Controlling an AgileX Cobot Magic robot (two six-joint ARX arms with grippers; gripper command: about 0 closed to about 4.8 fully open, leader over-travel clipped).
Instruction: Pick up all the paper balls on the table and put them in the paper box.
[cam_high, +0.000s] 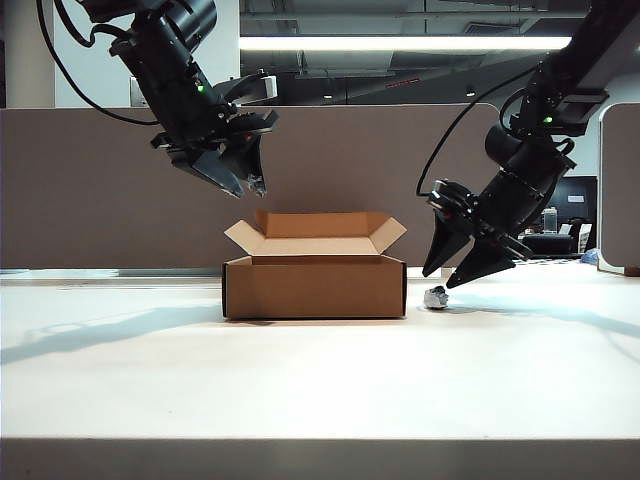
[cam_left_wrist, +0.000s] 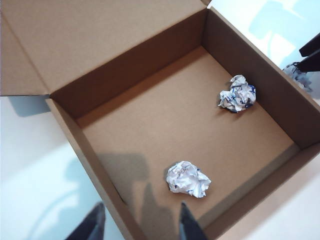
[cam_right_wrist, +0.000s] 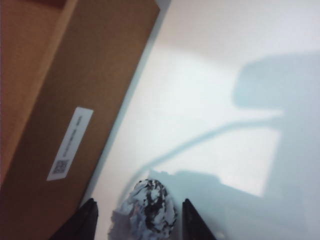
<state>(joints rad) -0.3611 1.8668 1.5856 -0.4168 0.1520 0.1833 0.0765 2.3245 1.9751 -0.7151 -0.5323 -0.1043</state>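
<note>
Brown paper box (cam_high: 315, 285), long side frontward

Brown paper box (cam_high: 314, 286) with white label (cam_right_wrist: 70, 144); white, blue-marked paper balls (cam_left_wrist: 188, 179); white table (cam_high: 320, 370).

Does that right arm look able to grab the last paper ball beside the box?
Probably yes: the right gripper hangs open just above the paper ball, jaws on either side, nothing between; the paper box stands close beside.
</note>
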